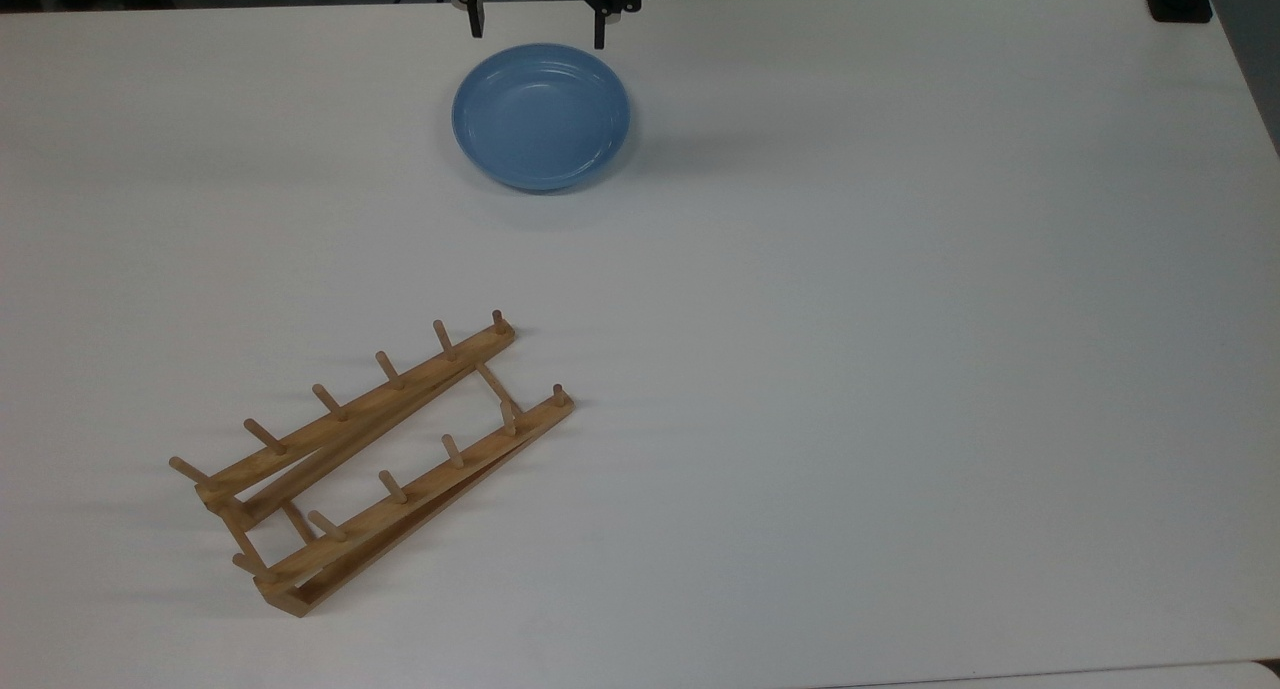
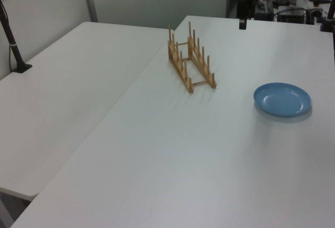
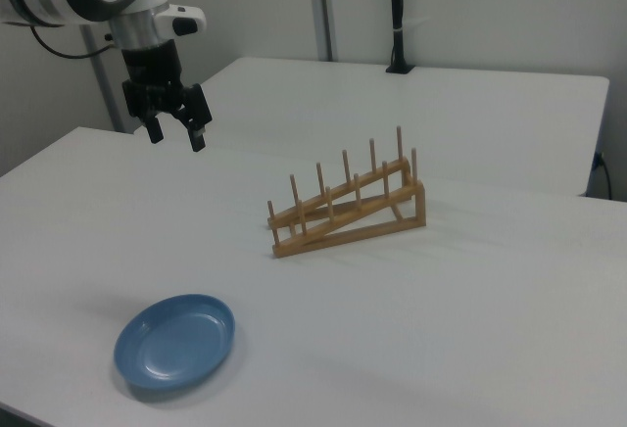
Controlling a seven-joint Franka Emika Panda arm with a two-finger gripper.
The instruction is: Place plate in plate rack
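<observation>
Hanging above the white surface [image 3: 470,280], the end effector [image 3: 176,135] points straight down from a white and black wrist in the right view. Its two dark fingers [image 1: 477,21] are spread apart and grip nothing. The fingertips are clear of the surface.

In the top view, the end effector [image 1: 538,27] sits at the upper edge of the frame, with one finger on each side of the far rim of the plate [image 1: 541,116]. The left view shows a dark finger [image 2: 242,16] raised well above the surface, beyond the plate [image 2: 282,99].

The plate [image 3: 175,341] is light blue, round and shallow. It lies flat and right side up on the surface, untouched, below the end effector and nearer the camera in the right view.

The plate rack [image 1: 375,459] is of light-brown wood, with two rails and rows of upright pegs. It stands well apart from the plate, toward the top view's lower left. In the right view, the plate rack [image 3: 348,207] stands to the right of the end effector, with its rails rising toward the right view's right. No plate is in it.
</observation>
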